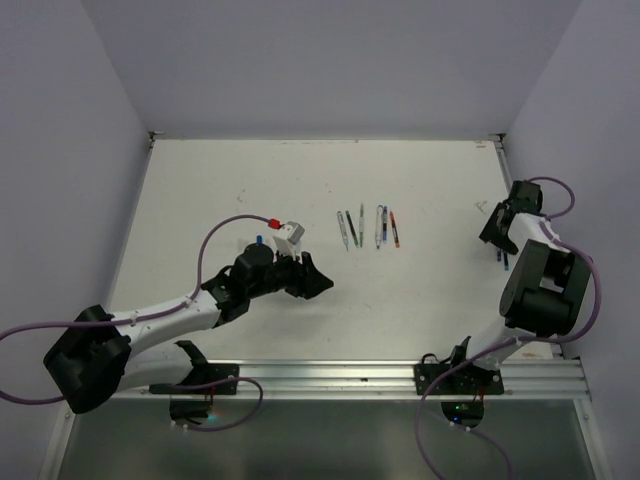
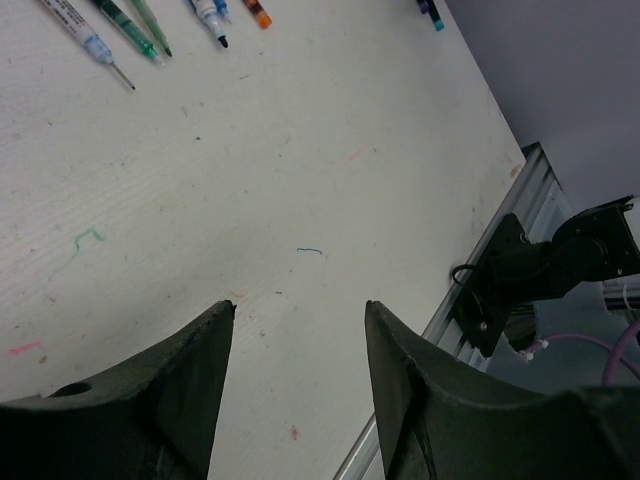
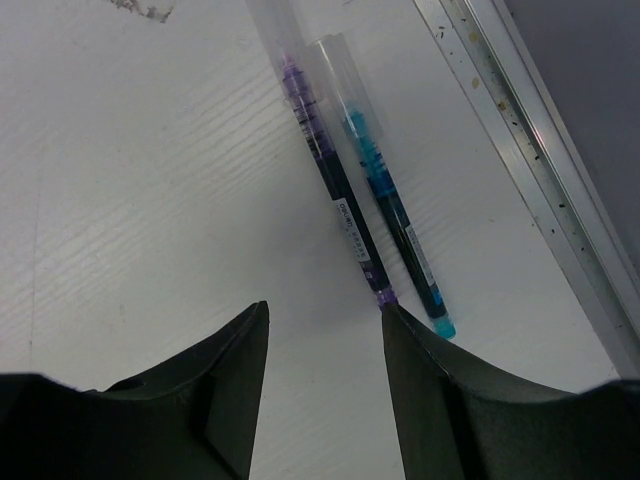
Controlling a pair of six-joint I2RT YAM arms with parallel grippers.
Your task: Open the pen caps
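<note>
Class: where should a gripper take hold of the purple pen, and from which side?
Likely best: grip the purple pen by its dark barrel near the tail, from above, jaws straddling it. It lies flat, the gap to the teal pen is widest there, and its clear cap is left free.

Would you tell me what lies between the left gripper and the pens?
Only bare table with faint ink marks up to the pens, as the left wrist view shows.
</note>
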